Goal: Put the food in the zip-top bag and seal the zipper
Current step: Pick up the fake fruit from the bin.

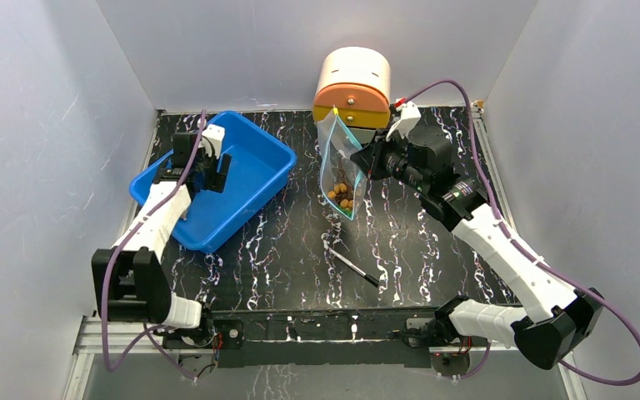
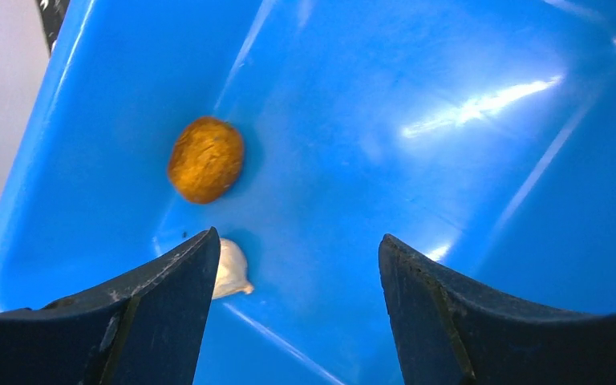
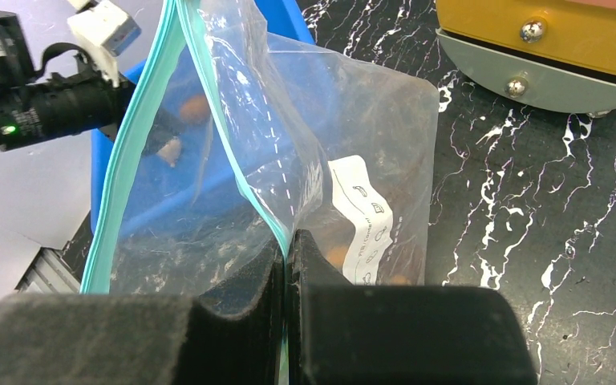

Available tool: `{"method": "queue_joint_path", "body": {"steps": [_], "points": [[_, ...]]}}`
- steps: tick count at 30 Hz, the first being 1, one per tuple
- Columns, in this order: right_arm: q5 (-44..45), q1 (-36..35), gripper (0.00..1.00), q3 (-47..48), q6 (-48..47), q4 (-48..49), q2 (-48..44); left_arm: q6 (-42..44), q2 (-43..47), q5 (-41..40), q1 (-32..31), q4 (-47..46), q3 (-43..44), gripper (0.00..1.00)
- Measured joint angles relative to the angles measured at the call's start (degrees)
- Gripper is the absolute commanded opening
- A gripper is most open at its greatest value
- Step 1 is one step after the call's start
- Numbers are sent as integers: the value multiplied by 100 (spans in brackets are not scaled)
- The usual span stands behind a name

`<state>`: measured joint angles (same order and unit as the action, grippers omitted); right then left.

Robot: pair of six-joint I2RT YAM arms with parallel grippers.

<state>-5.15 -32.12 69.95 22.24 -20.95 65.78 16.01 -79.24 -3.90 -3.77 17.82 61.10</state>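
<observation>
Black-and-white pen (image 1: 352, 267): lying on the marbled table (image 1: 283, 250) nearest the arm bases, well apart from the rest.
Right gripper (image 3: 286, 261): pinching the bag's edge, jaws pressing together on the plastic, holding it upright.
Bag (image 1: 339, 171): hanging near the table's middle, mouth gaping, white label facing the right wrist camera.
Zipper (image 3: 132, 152): teal strips standing apart, not pressed together.
Food pieces (image 1: 343, 197): brown and orange, sitting at the bag's bottom.
Left gripper (image 2: 297, 245): hovering inside the tray, fingers spread wide, gripping nothing.
Orange lump (image 2: 205, 159): lying on the tray floor.
Pale lump (image 2: 231, 269): lying near it, just beside one finger.
Tray (image 1: 262, 158): blue, sitting far left.
Drum (image 1: 352, 87): orange and cream, standing behind the bag.
</observation>
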Motion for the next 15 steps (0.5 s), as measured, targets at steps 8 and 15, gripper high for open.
{"method": "queue_joint_path", "body": {"steps": [8, 15], "points": [[-2, 0, 0, 0, -33, -24, -15, 549, -931, -605, 332, -422, -7, 67], [4, 0, 0, 0, -55, -33, -15, 763, -1528, -726, 575, -815, 9, 64]]}}
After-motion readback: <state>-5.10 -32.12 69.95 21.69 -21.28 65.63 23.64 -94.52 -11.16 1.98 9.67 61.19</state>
